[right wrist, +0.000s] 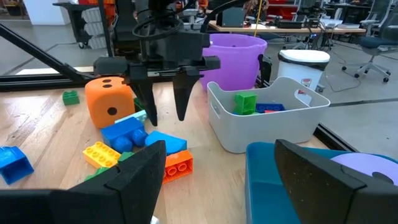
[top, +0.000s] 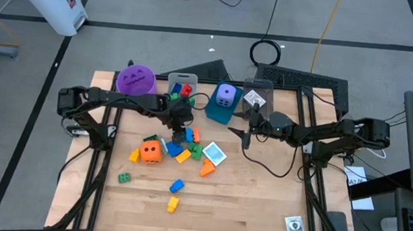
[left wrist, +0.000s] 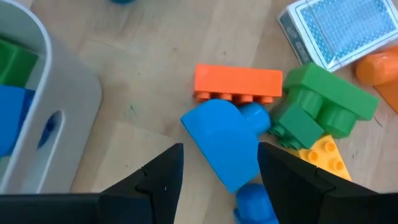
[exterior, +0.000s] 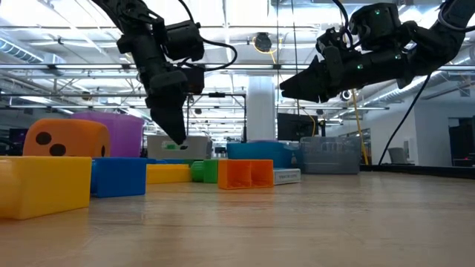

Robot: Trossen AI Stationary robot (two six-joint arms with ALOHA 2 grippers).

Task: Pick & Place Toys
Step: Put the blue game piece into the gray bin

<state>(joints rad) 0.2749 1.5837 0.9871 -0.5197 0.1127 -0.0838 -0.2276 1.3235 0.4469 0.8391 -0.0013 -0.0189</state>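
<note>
Seen from table level, closest: a yellow brick (exterior: 44, 185), then a blue brick (exterior: 119, 176), with an orange dotted die (exterior: 65, 138) standing behind them. Further on, an orange brick (exterior: 245, 174) beside a green brick (exterior: 205, 170).

At the middle of the table, a heap of toy bricks. Over the heap, the left gripper (top: 180, 133), pointing down, fingers spread apart and grasping nothing. From the left wrist: a blue sloped brick (left wrist: 225, 143) lying on the wood in the gap between the two dark fingers (left wrist: 158, 180), touched by neither as far as can be seen. Just past it, an orange studded brick (left wrist: 237, 83); to one side, a green brick (left wrist: 320, 104) on a yellow brick (left wrist: 323, 158), and a blue-patterned card box (left wrist: 336, 30).

Right gripper (top: 247, 137) held above the table, right of the heap and well apart from it, fingers parted and empty.

Toward the far edge, a grey bin (right wrist: 267, 118) holding green, blue and red bricks, a purple cup (top: 135, 79) beside it, and a blue bin (top: 221, 111) with a purple dotted die (top: 225, 94) in it.

Nearest the front edge in the overhead view, scattered apart from the heap: a lone green brick (top: 124, 177), a blue brick (top: 177, 185) and a yellow brick (top: 173, 204).
</note>
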